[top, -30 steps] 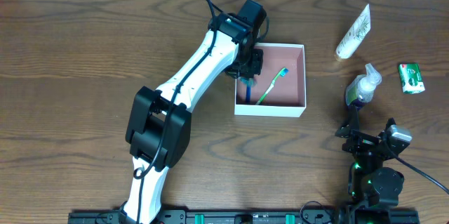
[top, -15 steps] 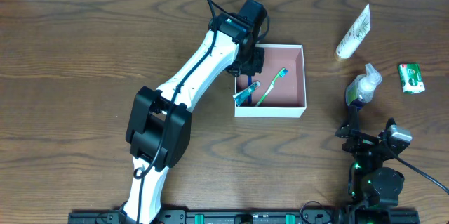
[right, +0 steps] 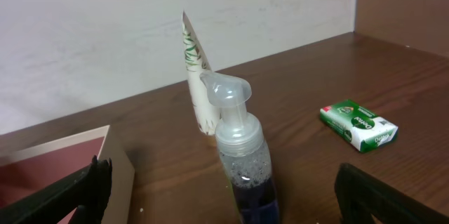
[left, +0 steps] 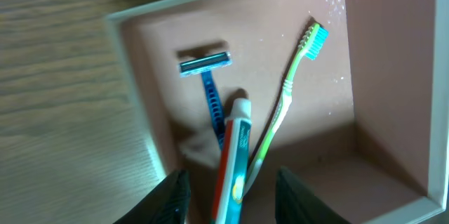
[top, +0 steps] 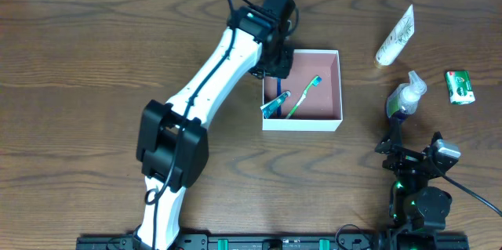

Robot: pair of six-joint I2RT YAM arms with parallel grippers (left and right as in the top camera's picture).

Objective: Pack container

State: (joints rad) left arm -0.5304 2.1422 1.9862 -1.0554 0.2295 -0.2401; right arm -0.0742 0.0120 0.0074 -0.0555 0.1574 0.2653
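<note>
The container (top: 302, 122), a white box with a pink inside, sits at the table's middle. In it lie a blue razor (left: 207, 76) and a green toothbrush (left: 287, 104). A teal and red toothpaste tube (top: 274, 105) leans against its left wall. My left gripper (top: 274, 63) hovers over the box's far left corner. It is partly open, and the tube (left: 235, 147) rests free below its fingers (left: 172, 196). My right gripper (top: 398, 139) rests wide open near the front right edge. A pump bottle (right: 242, 161) stands just ahead of its spread fingers (right: 84, 189), untouched.
A white cosmetic tube (top: 394, 37) stands at the far right, with a green boxed soap (top: 460, 87) to the right of the pump bottle (top: 404, 97). The right wrist view shows the container's far right corner (right: 112, 161) to its left.
My left gripper opened and let go of the toothpaste tube, which tipped against the container's left wall. The left arm then drew back a little toward the far edge. The right arm stayed still.
</note>
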